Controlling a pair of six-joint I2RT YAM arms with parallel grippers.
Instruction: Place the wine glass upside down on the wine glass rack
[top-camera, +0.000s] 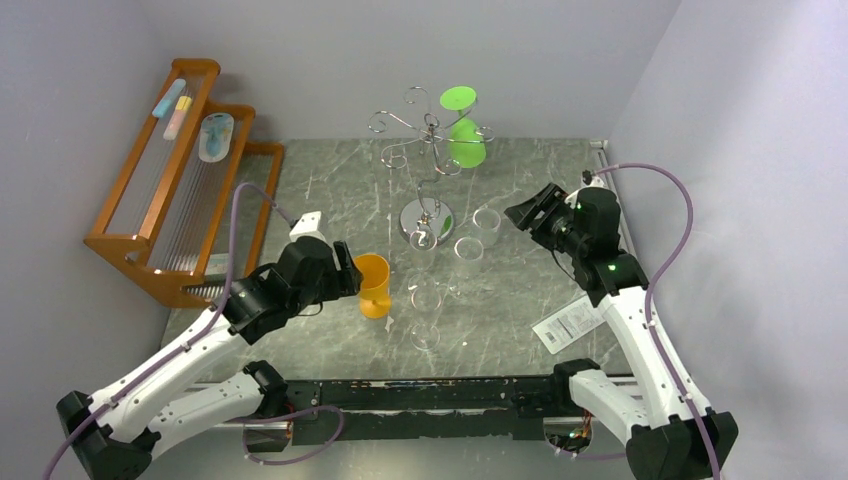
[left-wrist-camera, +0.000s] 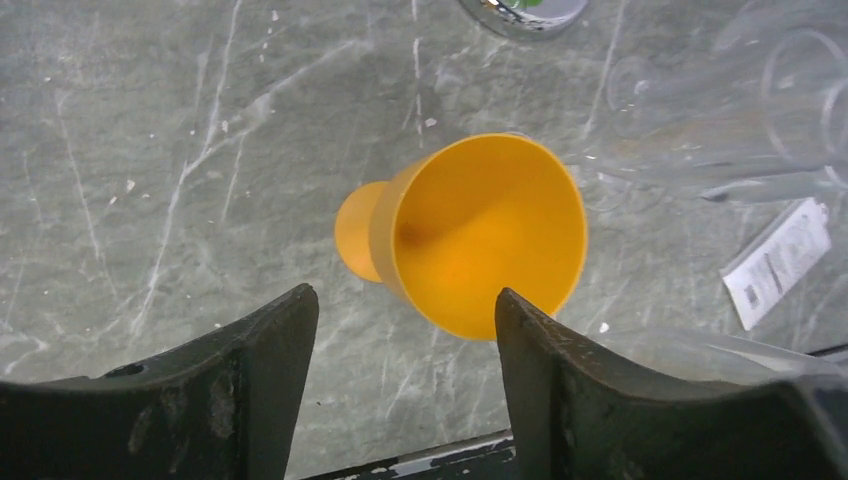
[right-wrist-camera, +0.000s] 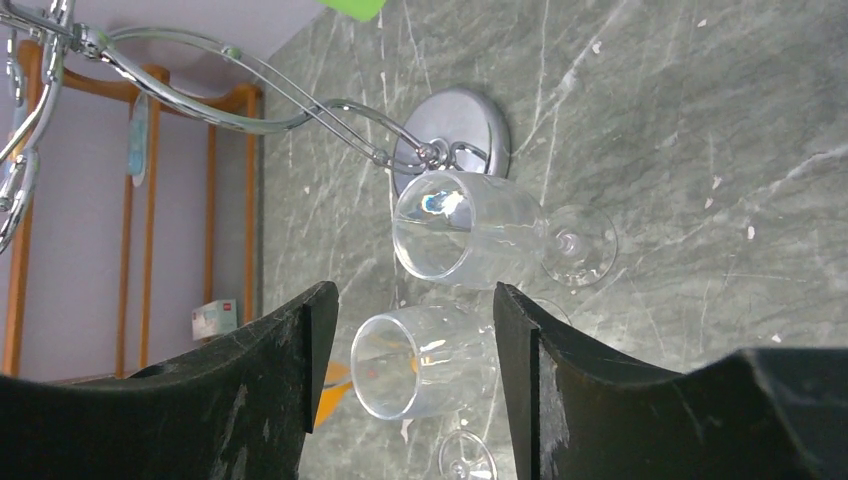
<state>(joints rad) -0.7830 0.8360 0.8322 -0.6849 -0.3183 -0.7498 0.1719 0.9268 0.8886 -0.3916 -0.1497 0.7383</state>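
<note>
The chrome wire wine glass rack (top-camera: 428, 130) stands at the back centre on its round shiny base (top-camera: 428, 217). A green wine glass (top-camera: 466, 140) hangs upside down on it. An orange wine glass (top-camera: 374, 284) stands upright on the table; in the left wrist view (left-wrist-camera: 480, 235) it sits just ahead of the fingertips. My left gripper (top-camera: 345, 270) (left-wrist-camera: 405, 300) is open and empty beside it. Clear wine glasses (top-camera: 487, 222) (right-wrist-camera: 465, 230) (right-wrist-camera: 425, 360) stand near the base (right-wrist-camera: 455, 125). My right gripper (top-camera: 526, 214) (right-wrist-camera: 412, 290) is open and empty, facing them.
A brown wooden stepped rack (top-camera: 175, 170) with small items stands at the back left. More clear glasses (top-camera: 426, 300) stand in the middle of the table. A paper label (top-camera: 568, 322) lies at the front right. Walls close in the left, back and right.
</note>
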